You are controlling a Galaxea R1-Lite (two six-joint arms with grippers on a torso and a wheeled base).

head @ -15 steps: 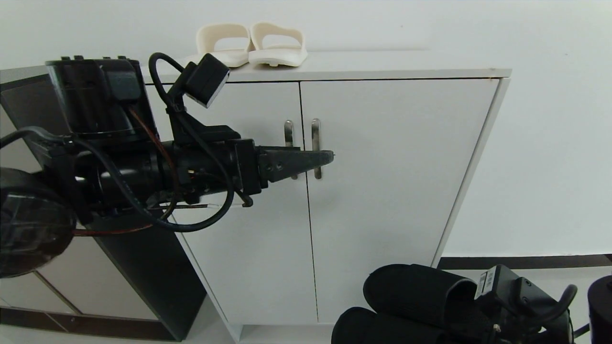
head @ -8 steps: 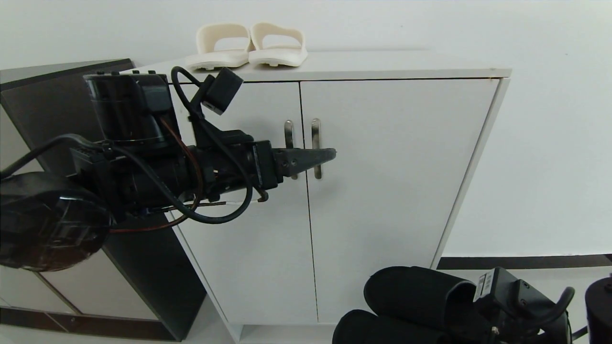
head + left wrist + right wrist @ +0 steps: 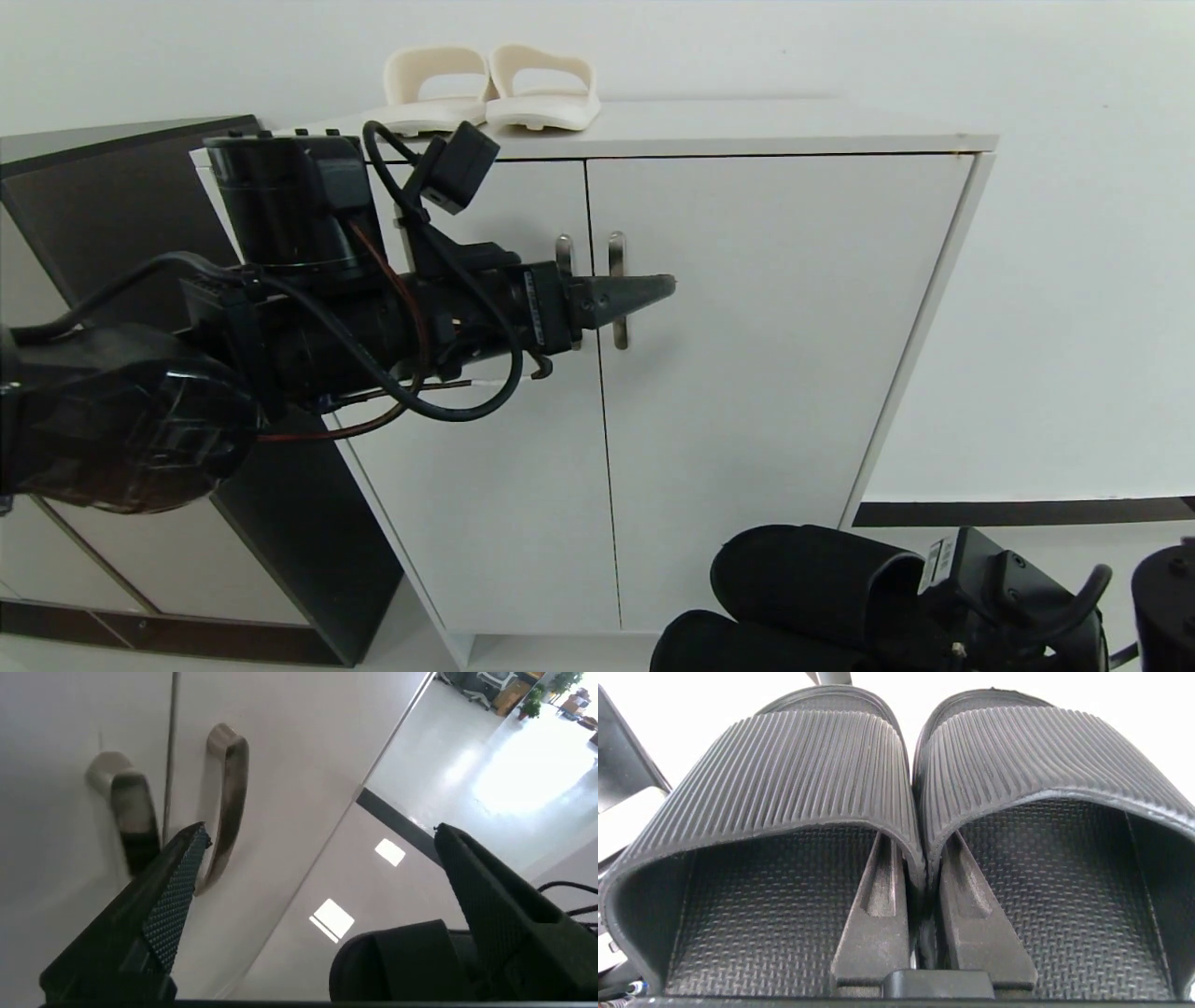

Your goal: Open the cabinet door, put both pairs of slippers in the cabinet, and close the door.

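Two claws, and your left claw (image 3: 322, 835), spread, is level with the handles (image 3: 616, 252) of the shut cabinet (image 3: 766, 327). Your right claw (image 3: 920, 873), low, pinches black slippers (image 3: 803, 579). Beige slippers (image 3: 490, 89) sit on top.

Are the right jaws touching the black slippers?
Touching. The right wrist view shows the right gripper pinching the black slippers by their inner walls, one jaw inside each.

My head cam looks forward at the cabinet (image 3: 775, 327) from mid-range, left wrist cam sits close behind the left gripper (image 3: 322, 838) facing the handles (image 3: 229, 793) both share, right wrist cam stares point-blank into black slippers (image 3: 896, 812).
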